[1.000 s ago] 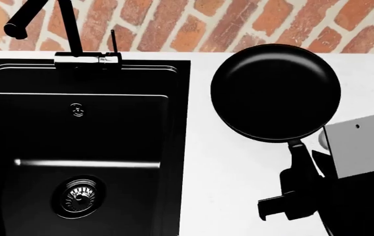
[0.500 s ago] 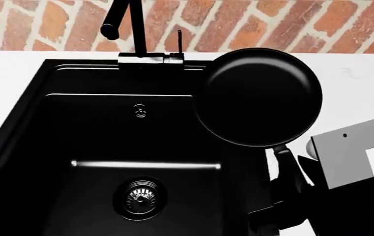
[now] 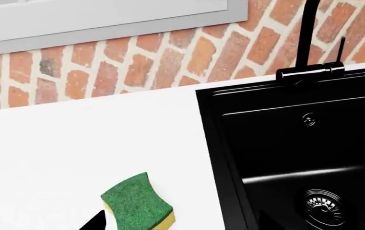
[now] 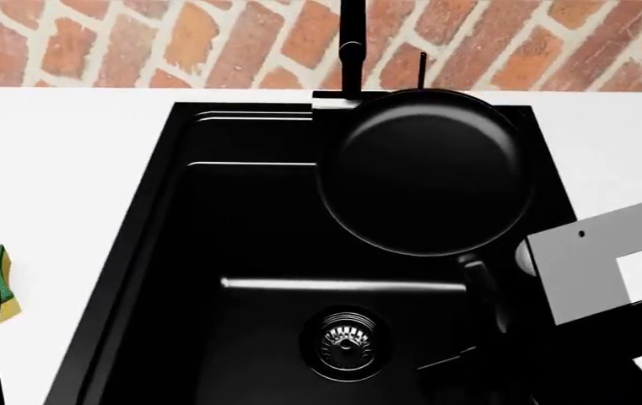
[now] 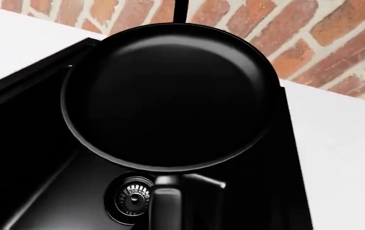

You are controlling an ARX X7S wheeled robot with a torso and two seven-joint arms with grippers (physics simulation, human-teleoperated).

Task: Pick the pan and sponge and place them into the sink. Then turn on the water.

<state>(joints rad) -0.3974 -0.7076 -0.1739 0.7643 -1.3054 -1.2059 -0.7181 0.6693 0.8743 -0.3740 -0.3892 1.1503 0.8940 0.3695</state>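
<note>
The black pan [image 4: 422, 173] hangs over the back right part of the black sink [image 4: 129, 278], above the basin. My right gripper [image 4: 489, 342] is shut on its thin handle [image 5: 166, 206]. In the right wrist view the pan [image 5: 169, 96] fills the middle, with the drain [image 5: 131, 199] below it. The green and yellow sponge [image 3: 137, 201] lies on the white counter left of the sink [image 3: 217, 143]. My left gripper [image 3: 181, 224] is open just in front of the sponge, with one black fingertip [image 3: 92, 223] beside it. No water falls from the faucet [image 4: 351, 51].
A brick wall runs behind the counter, with a pale window frame [image 3: 105, 19] above it on the left. The faucet's lever [image 4: 422, 72] stands beside its post. White counter lies on both sides of the basin. The round drain [image 4: 346, 342] sits in the basin floor.
The pan has travelled left from over the counter to over the basin, held by my right gripper. The head view has shifted, so the sink sits further right and the sponge now shows at the left.
</note>
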